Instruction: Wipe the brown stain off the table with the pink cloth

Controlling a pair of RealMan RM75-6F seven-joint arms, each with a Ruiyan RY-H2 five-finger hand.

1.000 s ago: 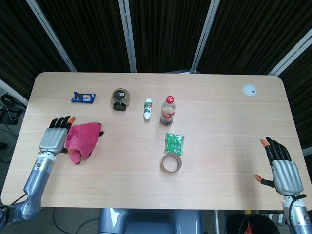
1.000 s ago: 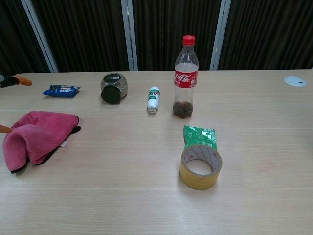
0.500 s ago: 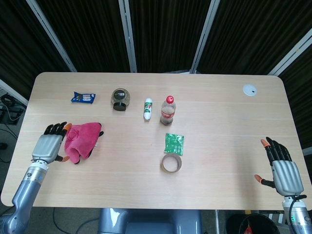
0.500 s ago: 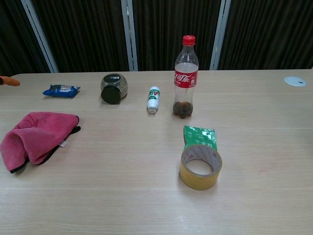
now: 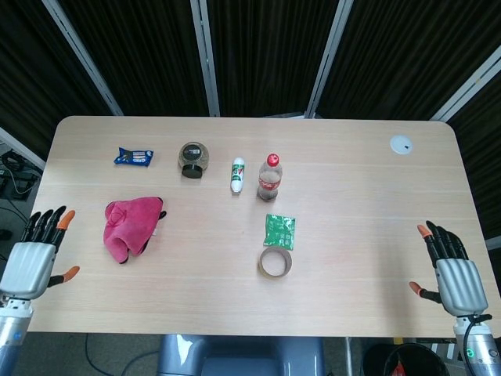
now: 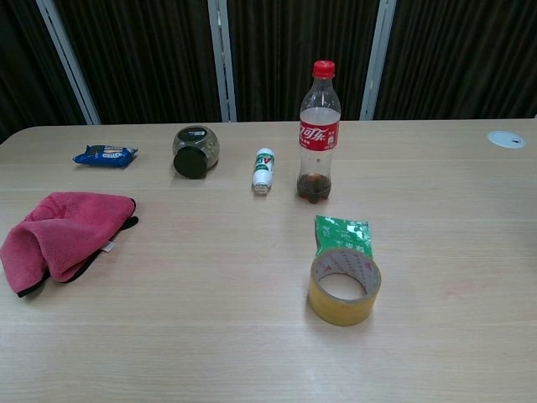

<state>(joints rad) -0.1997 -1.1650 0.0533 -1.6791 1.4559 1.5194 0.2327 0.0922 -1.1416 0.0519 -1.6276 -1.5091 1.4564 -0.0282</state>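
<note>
Pink cloth point(image 5: 130, 226) lies crumpled on the surface point(image 5: 352, 196), right of the left hand point(image 5: 35, 251) (fingers spread, empty); right hand point(image 5: 452, 270) likewise spread, empty.

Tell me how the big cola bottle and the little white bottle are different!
The cola bottle stands upright; the little white bottle lies on its side. The cola bottle is taller, clear, with a red cap and red label; the little one is white with green print. Both sit on the table, neither touched by a hand.
</note>
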